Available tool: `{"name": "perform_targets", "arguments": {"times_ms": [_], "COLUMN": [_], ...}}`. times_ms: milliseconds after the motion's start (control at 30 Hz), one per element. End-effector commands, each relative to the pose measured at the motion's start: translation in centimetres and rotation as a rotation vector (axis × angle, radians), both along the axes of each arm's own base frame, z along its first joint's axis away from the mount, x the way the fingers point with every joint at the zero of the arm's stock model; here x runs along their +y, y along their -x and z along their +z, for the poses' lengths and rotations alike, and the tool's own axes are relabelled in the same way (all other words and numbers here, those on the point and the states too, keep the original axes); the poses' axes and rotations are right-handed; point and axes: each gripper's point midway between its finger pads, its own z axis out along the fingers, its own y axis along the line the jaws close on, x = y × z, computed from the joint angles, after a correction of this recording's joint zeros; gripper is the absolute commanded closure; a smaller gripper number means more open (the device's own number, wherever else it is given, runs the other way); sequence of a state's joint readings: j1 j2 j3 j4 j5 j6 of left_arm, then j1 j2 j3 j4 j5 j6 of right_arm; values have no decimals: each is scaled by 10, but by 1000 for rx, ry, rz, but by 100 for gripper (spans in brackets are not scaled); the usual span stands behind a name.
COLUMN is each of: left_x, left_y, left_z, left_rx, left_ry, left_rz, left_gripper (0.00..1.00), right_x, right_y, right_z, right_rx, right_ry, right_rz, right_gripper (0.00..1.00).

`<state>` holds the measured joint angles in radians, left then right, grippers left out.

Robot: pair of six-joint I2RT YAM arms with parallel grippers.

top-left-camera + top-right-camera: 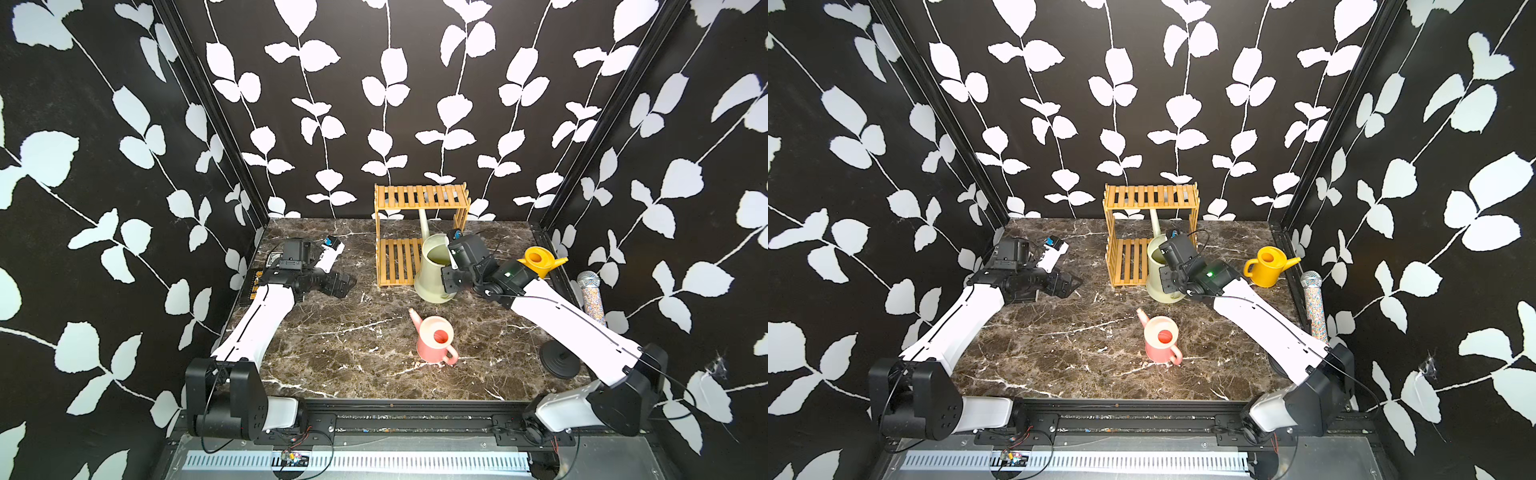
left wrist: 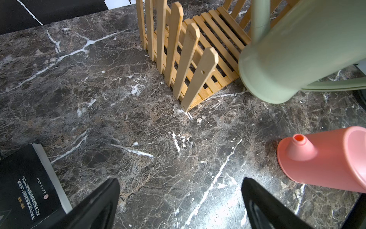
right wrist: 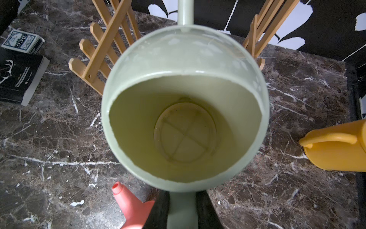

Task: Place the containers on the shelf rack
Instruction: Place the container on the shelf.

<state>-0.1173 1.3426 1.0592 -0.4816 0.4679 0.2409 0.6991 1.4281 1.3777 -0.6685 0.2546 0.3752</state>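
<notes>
Robot lab booth: leaf-print backdrop walls (image 1: 386, 104), marble-look tabletop (image 1: 332, 340).

Both top views are bright and evenly lit from overhead, sharp mid-frame. There's wide-angle bend at the 3 and 9 o'clock edges but the wall seams run straight. The marble table (image 1: 332, 332) has a pale sheen along its 12 o'clock edge. Left wrist view is bright: green can (image 2: 297, 55) soft and slightly washed out, dark shadow at the pink can (image 2: 326, 158) base, left gripper fingers (image 2: 95, 206) black and blurred, glare on the tabletop between them. Right wrist view is dimmer with dark corners, close green can rim soft, yellow can (image 3: 336, 148) blurred.
</notes>
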Motion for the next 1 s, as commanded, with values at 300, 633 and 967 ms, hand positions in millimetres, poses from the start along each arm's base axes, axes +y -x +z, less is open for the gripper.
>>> {"name": "perform_targets", "arguments": {"times_ms": [300, 633, 967], "left_x": [-4, -3, -3], "left_y": [5, 6, 6], "left_z": [-6, -7, -8], "left_rx": [8, 7, 8], "left_ry": [-2, -5, -5], "left_rz": [-26, -27, -27], "left_gripper": [2, 1, 1], "right_x": [12, 15, 30], "right_y": [-37, -61, -86], "right_z": [18, 12, 0], "right_rx": [-178, -195, -184], "right_ry": [-86, -32, -32], "right_rz": [-62, -106, -118], "right_gripper": [100, 100, 100]}}
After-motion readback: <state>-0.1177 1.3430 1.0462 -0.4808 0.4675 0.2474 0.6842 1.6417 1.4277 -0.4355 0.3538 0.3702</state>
